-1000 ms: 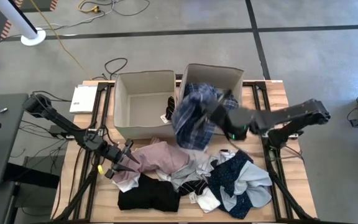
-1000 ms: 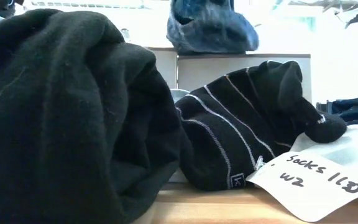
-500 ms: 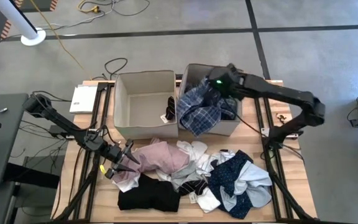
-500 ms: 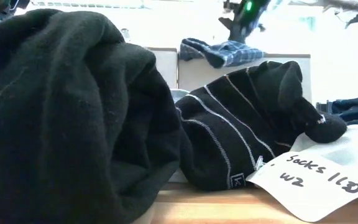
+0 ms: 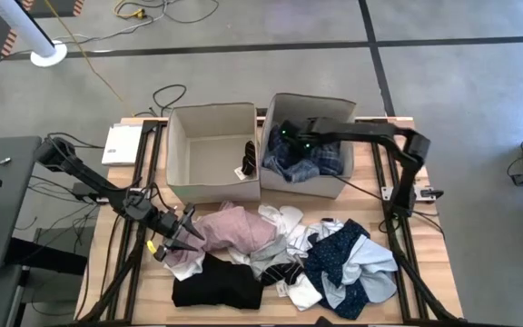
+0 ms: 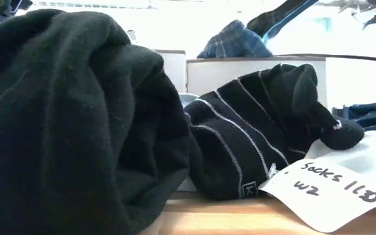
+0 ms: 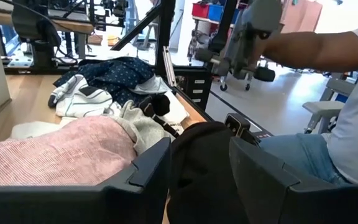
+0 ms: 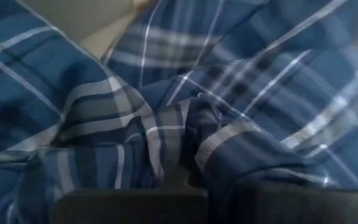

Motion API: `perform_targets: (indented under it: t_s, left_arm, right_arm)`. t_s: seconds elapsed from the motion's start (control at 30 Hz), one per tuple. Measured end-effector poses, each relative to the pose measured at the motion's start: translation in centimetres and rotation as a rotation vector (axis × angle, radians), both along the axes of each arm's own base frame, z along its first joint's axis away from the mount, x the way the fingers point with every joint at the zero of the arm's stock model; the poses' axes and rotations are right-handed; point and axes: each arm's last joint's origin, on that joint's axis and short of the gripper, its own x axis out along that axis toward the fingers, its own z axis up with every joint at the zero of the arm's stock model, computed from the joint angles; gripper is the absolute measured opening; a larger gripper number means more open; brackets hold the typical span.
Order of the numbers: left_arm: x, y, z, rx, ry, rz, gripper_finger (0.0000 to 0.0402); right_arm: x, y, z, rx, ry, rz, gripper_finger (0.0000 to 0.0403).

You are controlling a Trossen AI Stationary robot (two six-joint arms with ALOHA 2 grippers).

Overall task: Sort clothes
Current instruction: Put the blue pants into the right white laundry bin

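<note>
Placement step: right gripper [image 5: 284, 138], fingers' state unclear, presses the blue plaid garment [image 5: 311, 162] into the right beige box [image 5: 334, 186]; next, let go. Left gripper [image 5: 184, 238], fingers apart, waits by the pink garment [image 5: 239, 227].

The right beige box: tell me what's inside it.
The right beige box holds the blue plaid garment, bunched up, with the right hand reaching down into it. The fabric covers the box floor, so anything beneath it cannot be seen.
</note>
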Motion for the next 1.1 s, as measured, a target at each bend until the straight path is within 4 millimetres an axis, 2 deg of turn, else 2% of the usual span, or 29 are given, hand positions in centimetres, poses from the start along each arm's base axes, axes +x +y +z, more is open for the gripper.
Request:
perform_targets:
  t_s: [0.17, 0.33, 0.5, 0.73, 0.93, 1.1]
  left_arm:
    - [0.0, 0.0, -0.1, -0.020, 0.016, 0.006, 0.0158]
    - [0.0, 0.0, -0.4, -0.047, 0.064, 0.012, 0.0158]
    - [0.0, 0.0, -0.5, -0.046, 0.077, 0.013, 0.0158]
    - [0.0, 0.0, -0.6, -0.049, 0.087, 0.013, 0.0158]
    - [0.0, 0.0, -0.6, -0.049, 0.086, 0.013, 0.0158]
    - [0.0, 0.0, -0.6, -0.045, 0.087, 0.013, 0.0158]
  right_arm:
    - [0.0, -0.2, -1.2, 0.049, 0.042, 0.002, 0.0012]
    - [-0.5, -0.2, -0.5, 0.048, 0.039, -0.003, 0.0016]
    - [-1.2, 0.3, 2.1, 0.017, -0.023, 0.001, 0.0042]
    - [-3.0, 1.5, 7.0, -0.045, -0.154, 0.011, 0.0097]
    - [-4.9, 3.1, 11.0, -0.100, -0.270, 0.036, 0.0149]
    - [-6.0, 5.2, 13.3, -0.133, -0.345, 0.094, 0.0189]
